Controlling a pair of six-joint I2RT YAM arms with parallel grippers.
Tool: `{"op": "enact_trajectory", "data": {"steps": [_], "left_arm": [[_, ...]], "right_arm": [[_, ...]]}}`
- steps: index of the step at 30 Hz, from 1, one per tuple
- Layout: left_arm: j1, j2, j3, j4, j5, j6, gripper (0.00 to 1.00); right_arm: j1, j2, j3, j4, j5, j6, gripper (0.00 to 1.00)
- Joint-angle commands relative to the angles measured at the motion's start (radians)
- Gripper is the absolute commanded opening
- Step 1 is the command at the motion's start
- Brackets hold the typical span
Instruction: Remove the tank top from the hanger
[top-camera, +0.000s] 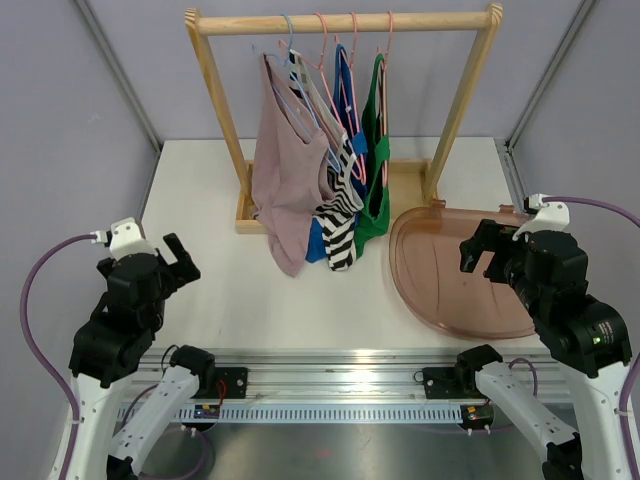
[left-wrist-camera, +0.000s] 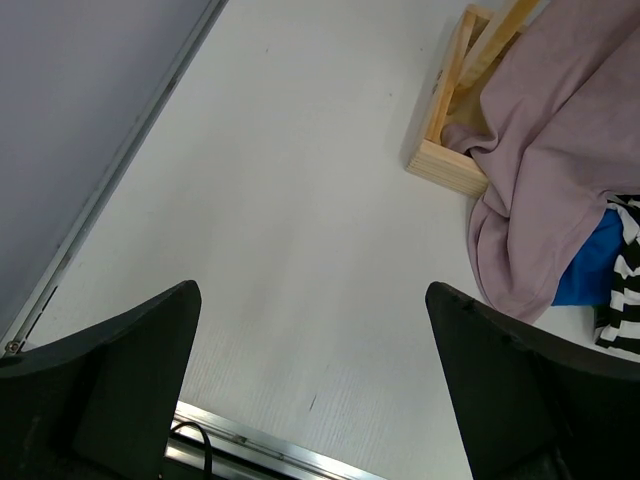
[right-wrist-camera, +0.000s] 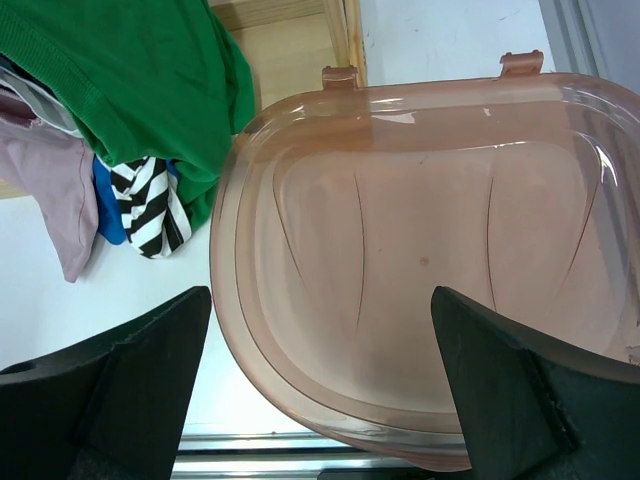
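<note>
At 12 o'clock on the tabletop (top-camera: 200, 300), the mauve tank top (top-camera: 285, 190) hangs on its hanger (top-camera: 287, 30).
Left end effector (top-camera: 180, 262) at 8 o'clock and right end effector (top-camera: 483, 255) at 4 o'clock spread wide, released, empty.

Rear overhead camera looked down across white table (top-camera: 230, 290), wrist cameras faced down closer, all caught black-and-white striped garment (top-camera: 340, 235).

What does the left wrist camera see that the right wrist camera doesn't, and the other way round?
Only the left wrist view shows the wooden rack base's left corner. Only the right wrist view shows the pink tub and the green top. Both show the mauve top, blue top, striped top and white table.
</note>
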Motion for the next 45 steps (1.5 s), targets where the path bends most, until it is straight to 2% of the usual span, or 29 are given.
{"op": "enact_trajectory", "data": {"steps": [1, 5, 9, 17, 23, 26, 29, 34, 40, 45], "left_arm": [[-0.004, -0.001, 0.025, 0.049, 0.031, 0.009, 0.99], [-0.004, 0.024, 0.062, 0.058, 0.084, -0.004, 0.99], [-0.004, 0.076, 0.120, 0.101, 0.213, -0.016, 0.99], [-0.026, 0.356, 0.295, 0.249, 0.457, -0.049, 0.99], [-0.190, 0.588, 0.537, 0.328, 0.379, -0.053, 0.99], [-0.217, 0.676, 0.666, 0.348, 0.368, -0.056, 0.97], [-0.256, 0.792, 0.793, 0.368, 0.283, -0.047, 0.96], [-0.266, 0.968, 0.951, 0.405, 0.253, -0.008, 0.95], [-0.266, 1.102, 1.094, 0.442, 0.272, 0.026, 0.91], [-0.277, 1.240, 1.244, 0.381, 0.134, 0.074, 0.77]], "right_arm": [[0.004, 0.006, 0.016, 0.012, -0.026, -0.002, 1.00], [0.004, 0.012, 0.000, 0.026, -0.066, 0.013, 0.99], [0.004, 0.016, -0.012, 0.043, -0.107, 0.029, 0.99], [0.004, 0.023, -0.042, 0.078, -0.147, 0.038, 0.99], [0.006, 0.023, -0.046, 0.077, -0.176, 0.044, 0.99], [0.004, 0.015, -0.055, 0.080, -0.198, 0.052, 0.99], [0.006, 0.003, -0.065, 0.083, -0.222, 0.063, 1.00], [0.004, -0.016, -0.084, 0.090, -0.259, 0.075, 0.99], [0.004, -0.016, -0.104, 0.092, -0.299, 0.078, 1.00], [0.004, -0.019, -0.121, 0.100, -0.340, 0.087, 1.00]]}}
